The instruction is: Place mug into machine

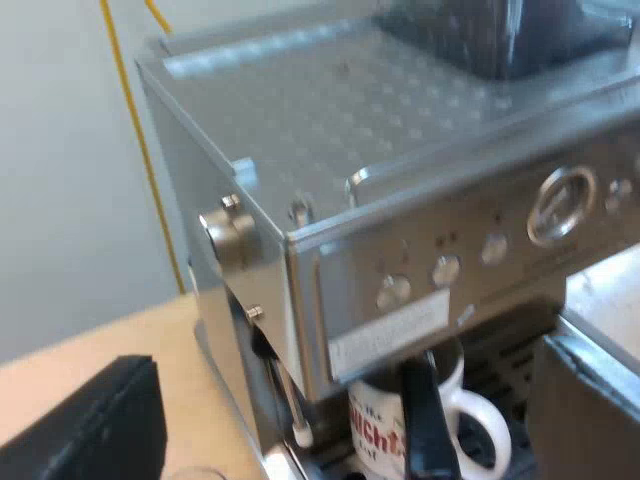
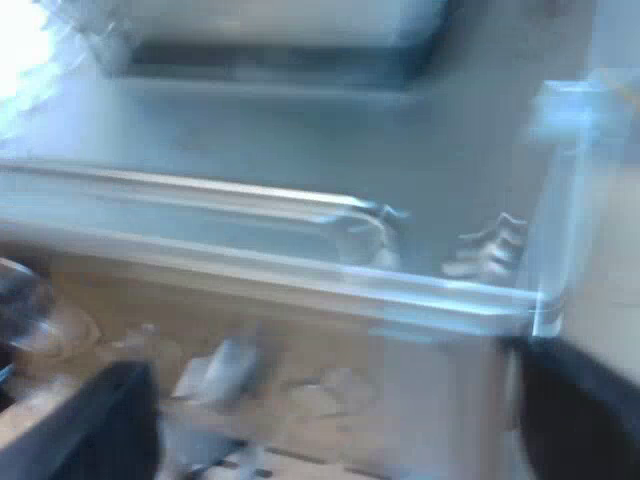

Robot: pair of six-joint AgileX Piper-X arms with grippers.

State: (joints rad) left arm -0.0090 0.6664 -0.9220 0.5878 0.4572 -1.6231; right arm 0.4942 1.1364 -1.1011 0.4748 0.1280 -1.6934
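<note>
Mug [image 1: 375, 428], white ceramic with a loop handle, stands under the front panel of the espresso machine [image 1: 400, 130], just behind a dark handle [image 1: 425, 420] that crosses in front of it; placement looks done, judging by that position. Handling estimate: rigid, moderately heavy for its size, with a glazed wall that is likely slippery against the fingers, and it would chip if knocked on the metal. The best hold is probably across the body from the side, or through the loop handle, which faces away from the dark handle. Red print on the mug wall is partly covered; possibly "IGH", not certain. A pale sticker [image 1: 390, 335] sits on the panel below the round buttons [image 1: 445, 270], its text unreadable; no brand legible. Left gripper [image 1: 340, 360]: jaws spread wide, nothing between them, and it is well apart from the mug. Right gripper [image 2: 325, 400]: jaws also wide and empty, over the machine's top near a metal rail [image 2: 250, 200].
</note>
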